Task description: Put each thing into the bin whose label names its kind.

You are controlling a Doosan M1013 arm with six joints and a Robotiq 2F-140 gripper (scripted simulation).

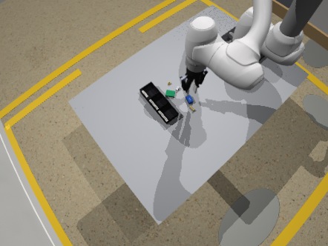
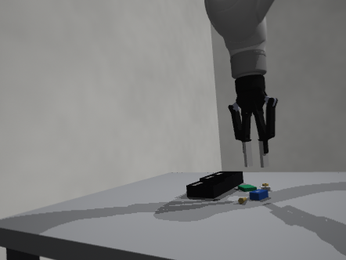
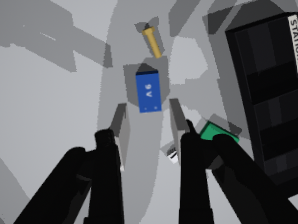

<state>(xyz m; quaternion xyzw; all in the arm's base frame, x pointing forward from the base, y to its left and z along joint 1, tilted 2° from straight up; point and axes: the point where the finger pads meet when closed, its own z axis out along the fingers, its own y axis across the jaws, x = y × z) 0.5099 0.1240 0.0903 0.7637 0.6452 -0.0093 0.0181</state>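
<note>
My gripper (image 2: 255, 160) hangs well above the table, fingers partly open with nothing between them. In the wrist view (image 3: 148, 112) its fingertips frame a small blue block (image 3: 148, 91) lying on the table below, which also shows in the top and exterior views (image 1: 189, 98) (image 2: 258, 194). A yellow bolt-like piece (image 3: 153, 40) lies just beyond the block. A green flat piece (image 1: 170, 93) lies between the block and the black row of three labelled bins (image 1: 159, 102). A tiny whitish piece (image 1: 178, 88) lies next to the green one.
Another tiny brass-coloured piece (image 1: 169, 83) lies farther back on the grey mat. The bins (image 2: 214, 184) stand upright left of the loose things. The arm's large body (image 1: 237, 55) hangs over the mat's far right side.
</note>
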